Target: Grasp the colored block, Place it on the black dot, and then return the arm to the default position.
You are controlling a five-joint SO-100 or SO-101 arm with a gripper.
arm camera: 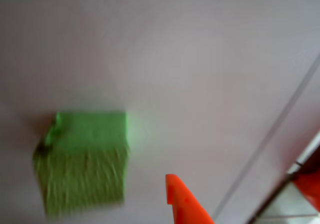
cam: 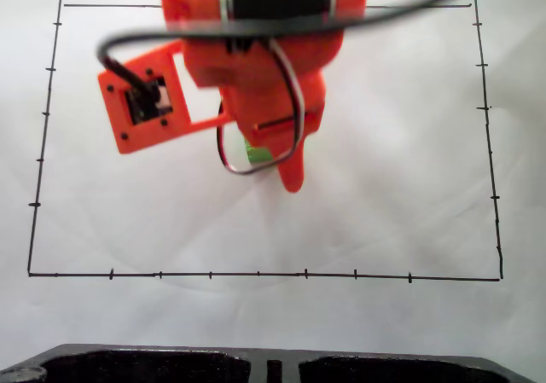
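Note:
The orange arm [cam: 264, 50] hangs over the middle of the white sheet in the fixed view, and its pointed finger [cam: 293, 174] aims down toward the sheet. A sliver of the green cube [cam: 254, 151] shows just left of that finger, mostly covered by the arm and a cable loop. In the wrist view the green cube [arm camera: 85, 159] rests on the paper, blurred. The orange fingertip [arm camera: 184, 201] stands to its right with a clear gap. The gripper [cam: 275, 163] looks open and holds nothing. The black dot is hidden.
Thin black border lines with tick marks [cam: 256, 275] frame the sheet. A black moulded base [cam: 256, 366] lies along the near edge. The camera module [cam: 145, 101] sticks out to the left of the arm in the fixed view. Bare white paper surrounds the cube.

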